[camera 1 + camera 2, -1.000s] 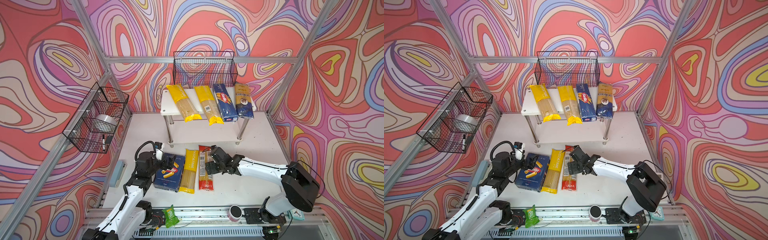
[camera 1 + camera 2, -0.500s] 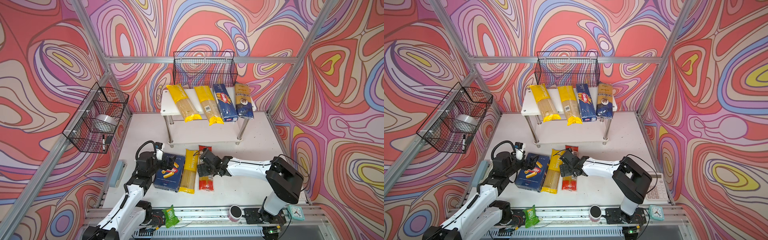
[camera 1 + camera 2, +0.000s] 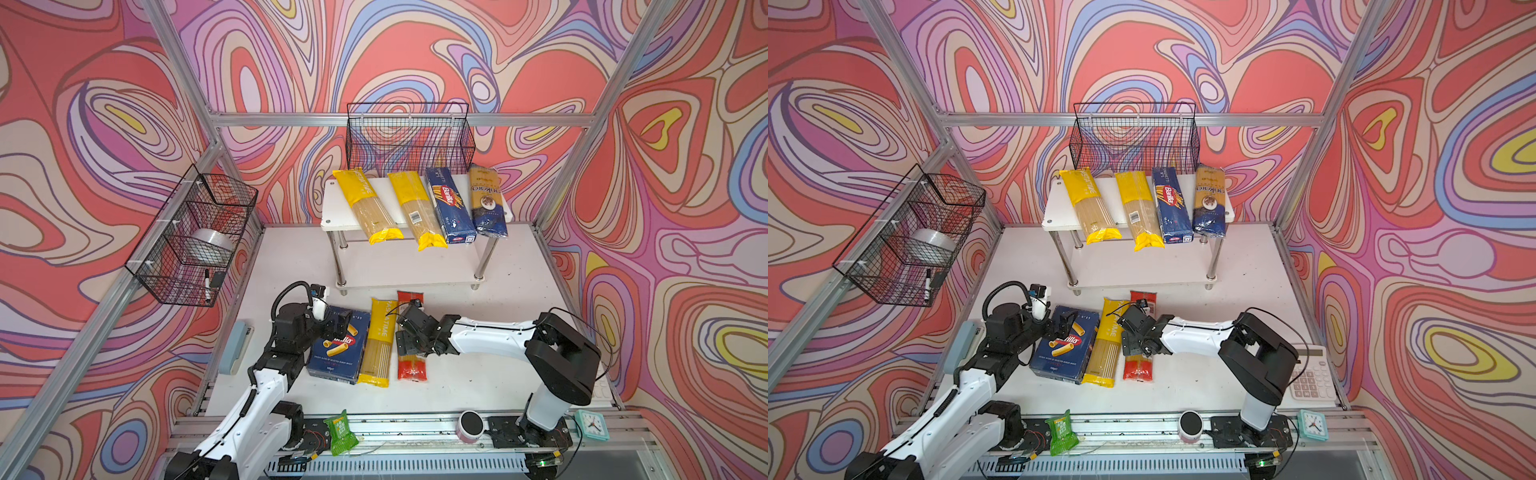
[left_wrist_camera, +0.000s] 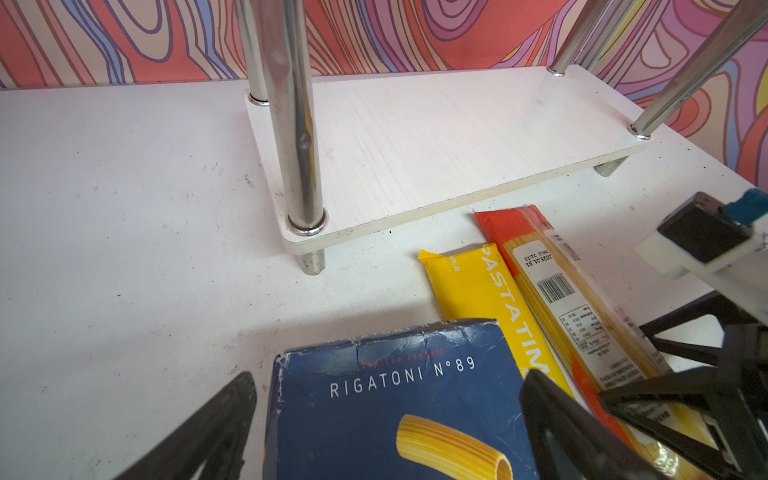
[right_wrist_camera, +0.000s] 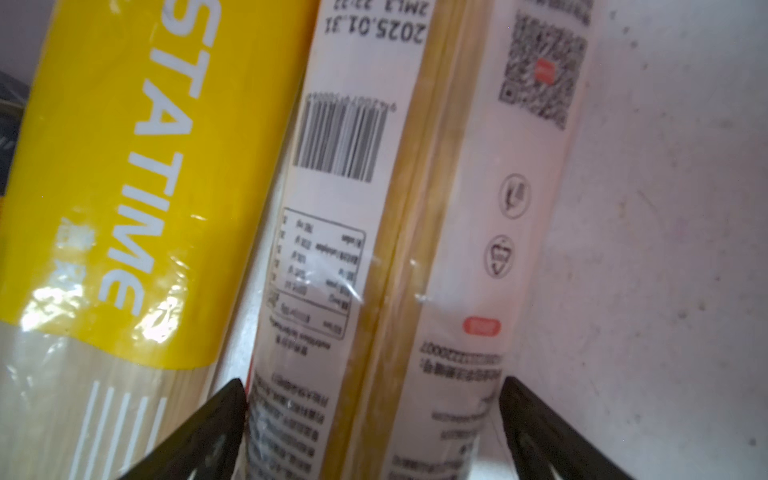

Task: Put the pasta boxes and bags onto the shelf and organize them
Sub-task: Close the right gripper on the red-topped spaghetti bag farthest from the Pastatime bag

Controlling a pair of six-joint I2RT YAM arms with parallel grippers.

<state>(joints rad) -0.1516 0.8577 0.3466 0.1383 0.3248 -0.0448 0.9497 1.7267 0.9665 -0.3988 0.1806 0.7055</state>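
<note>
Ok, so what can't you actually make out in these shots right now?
Red-ended bag: its middle is hidden under the right gripper in both top views.
Rigatoni box: its near end is cut off by the left wrist view's edge.
Label print on that bag: blurred in the right wrist view.
Shelf: the back of its lower tier is hidden under the upper one in both top views.

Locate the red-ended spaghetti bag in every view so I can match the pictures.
In a top view: the red-ended spaghetti bag lies on the table before the shelf.
In a top view: same spot.
Left wrist: label up, just off the shelf's lower board.
Right wrist: fills the middle, between the open right gripper fingers.
Shared landmark: the yellow PASTATIME bag alongside it.
</note>
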